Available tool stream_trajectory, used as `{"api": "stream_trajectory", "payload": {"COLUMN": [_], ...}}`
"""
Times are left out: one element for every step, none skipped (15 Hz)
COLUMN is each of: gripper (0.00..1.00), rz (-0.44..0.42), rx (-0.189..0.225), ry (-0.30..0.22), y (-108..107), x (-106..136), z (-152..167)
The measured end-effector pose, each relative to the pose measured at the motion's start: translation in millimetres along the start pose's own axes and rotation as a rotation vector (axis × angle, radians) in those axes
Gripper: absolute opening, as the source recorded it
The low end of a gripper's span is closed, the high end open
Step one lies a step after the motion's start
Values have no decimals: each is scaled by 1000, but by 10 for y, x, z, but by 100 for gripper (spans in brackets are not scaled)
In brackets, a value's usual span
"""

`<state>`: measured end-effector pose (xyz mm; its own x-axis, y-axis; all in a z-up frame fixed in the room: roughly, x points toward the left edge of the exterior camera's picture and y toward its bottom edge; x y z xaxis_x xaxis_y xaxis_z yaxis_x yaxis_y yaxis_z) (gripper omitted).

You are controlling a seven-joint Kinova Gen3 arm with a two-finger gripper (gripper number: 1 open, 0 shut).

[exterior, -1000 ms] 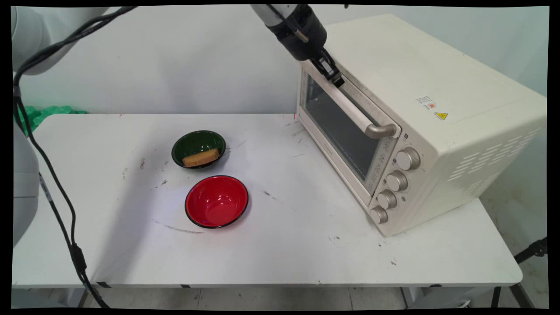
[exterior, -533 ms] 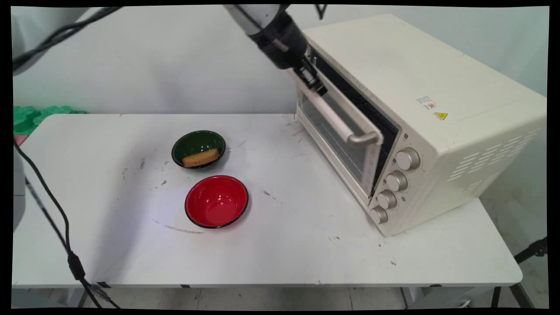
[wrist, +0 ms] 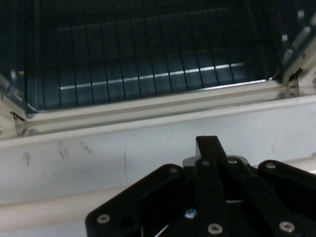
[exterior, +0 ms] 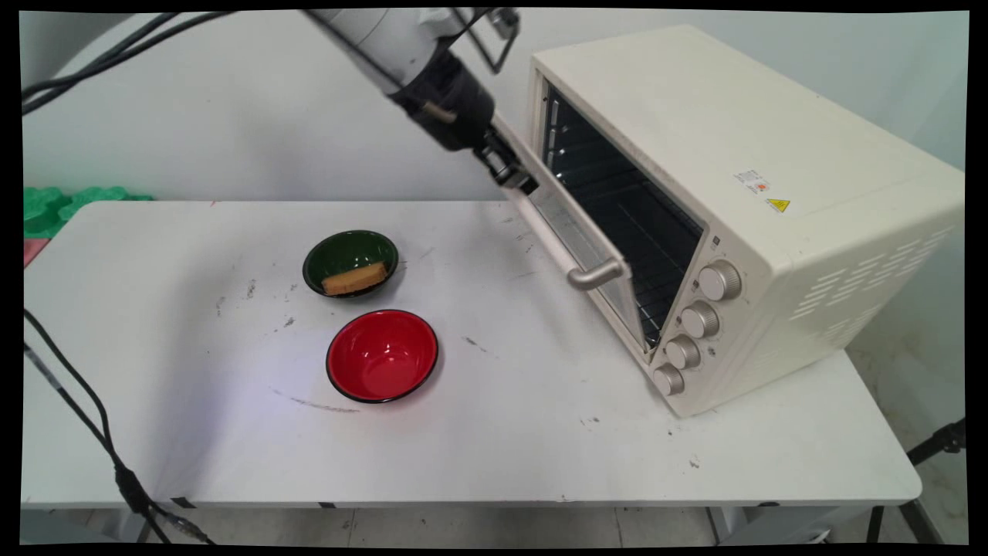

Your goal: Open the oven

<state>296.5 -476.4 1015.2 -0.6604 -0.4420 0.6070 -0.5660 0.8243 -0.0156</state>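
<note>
Now we pull the long cream handle bar (exterior: 557, 245) of the cream toaster oven (exterior: 741, 193) with our black gripper (exterior: 515, 176); its jaws are closed empty, hooked behind the bar's far end. The bar runs toward the table's (exterior: 494, 432) near side, the glass door (exterior: 575, 232) half open.

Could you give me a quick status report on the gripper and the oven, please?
Gripper shut empty, hooked behind oven door handle. Oven door partly open, rack visible inside. Green bowl with bread and red bowl sit well left, apart.
</note>
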Motion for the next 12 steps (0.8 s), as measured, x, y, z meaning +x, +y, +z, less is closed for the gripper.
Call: {"api": "stream_trajectory", "payload": {"gripper": [0,0,0,0,0,0,0,0,0,0,0,0], "rz": [1,1,1,1,1,1,-1,-1,-2,-6,-10,-14], "rx": [-2,-5,-5,-5,-5,-5,-4,-5,-5,-3,-2,-1], "ry": [3,8,13,20,27,33,40,46,51,60,70,80], "y": [9,17,21,23,23,23,22,22,22,19,19,20], "x": [-89,-196,-289,-392,-495,-584,-688,-775,-830,-925,-1005,-1090], "z": [-3,1,5,15,32,48,69,92,107,133,155,176]}}
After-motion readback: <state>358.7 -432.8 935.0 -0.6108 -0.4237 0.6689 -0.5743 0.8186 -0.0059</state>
